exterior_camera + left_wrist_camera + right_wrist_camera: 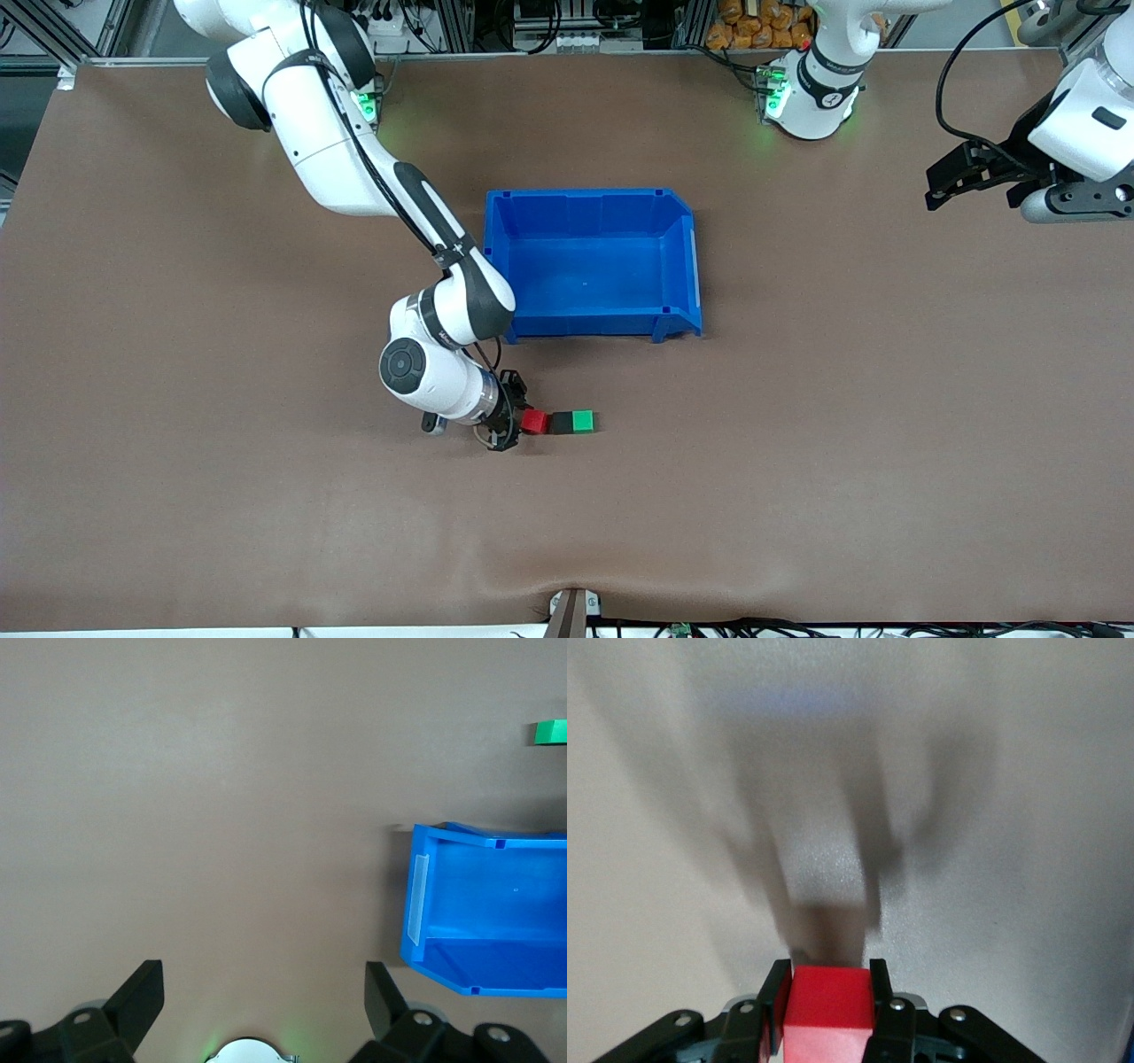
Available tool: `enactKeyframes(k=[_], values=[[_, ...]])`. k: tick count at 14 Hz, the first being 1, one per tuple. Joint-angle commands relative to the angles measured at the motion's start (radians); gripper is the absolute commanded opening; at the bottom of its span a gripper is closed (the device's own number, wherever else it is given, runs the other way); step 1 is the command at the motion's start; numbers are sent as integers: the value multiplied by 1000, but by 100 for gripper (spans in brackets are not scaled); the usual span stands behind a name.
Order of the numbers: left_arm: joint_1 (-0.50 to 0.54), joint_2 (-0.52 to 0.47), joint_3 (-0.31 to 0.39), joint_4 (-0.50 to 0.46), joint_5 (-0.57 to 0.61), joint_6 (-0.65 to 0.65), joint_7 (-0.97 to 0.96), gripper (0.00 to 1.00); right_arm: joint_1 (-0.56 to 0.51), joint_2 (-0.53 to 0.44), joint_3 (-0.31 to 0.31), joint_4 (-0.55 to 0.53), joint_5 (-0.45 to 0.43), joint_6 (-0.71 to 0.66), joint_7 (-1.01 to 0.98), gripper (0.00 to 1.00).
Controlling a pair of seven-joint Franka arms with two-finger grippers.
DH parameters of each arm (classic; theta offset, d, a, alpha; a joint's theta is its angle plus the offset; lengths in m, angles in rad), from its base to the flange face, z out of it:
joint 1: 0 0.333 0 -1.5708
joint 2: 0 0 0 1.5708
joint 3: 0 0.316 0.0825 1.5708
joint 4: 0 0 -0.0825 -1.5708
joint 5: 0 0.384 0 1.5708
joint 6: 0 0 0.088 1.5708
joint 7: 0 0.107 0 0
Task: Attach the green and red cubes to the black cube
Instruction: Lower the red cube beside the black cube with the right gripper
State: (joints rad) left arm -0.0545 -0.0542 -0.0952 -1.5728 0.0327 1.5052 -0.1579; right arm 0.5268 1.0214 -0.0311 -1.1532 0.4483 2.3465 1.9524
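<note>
Low centre of the front view, the right gripper (516,422) pinches the small smooth red cube (534,422), touching the matte black cube (561,424) and glossy green cube (582,421) in a row. Above sits a hard blue plastic bin (675,266). Upper right, the left gripper (941,186) waits, fingers spread.

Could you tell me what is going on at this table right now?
The right arm's end effector is shut on the red cube, holding it against the black cube, which already has the green cube on its other face. The three sit in a row on the table, nearer the front camera than the empty blue bin. The left arm's end effector waits open, up over its own end of the table.
</note>
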Motion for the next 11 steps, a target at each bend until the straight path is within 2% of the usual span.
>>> enactKeyframes(k=[1,11], values=[[-1,-3,-5,-3,1,1,12,100,13,34,-9,55,9,-3,19,0],[-1,4,-5,0,4,3,14,100,30,65,-10,81,1,10,17,0]])
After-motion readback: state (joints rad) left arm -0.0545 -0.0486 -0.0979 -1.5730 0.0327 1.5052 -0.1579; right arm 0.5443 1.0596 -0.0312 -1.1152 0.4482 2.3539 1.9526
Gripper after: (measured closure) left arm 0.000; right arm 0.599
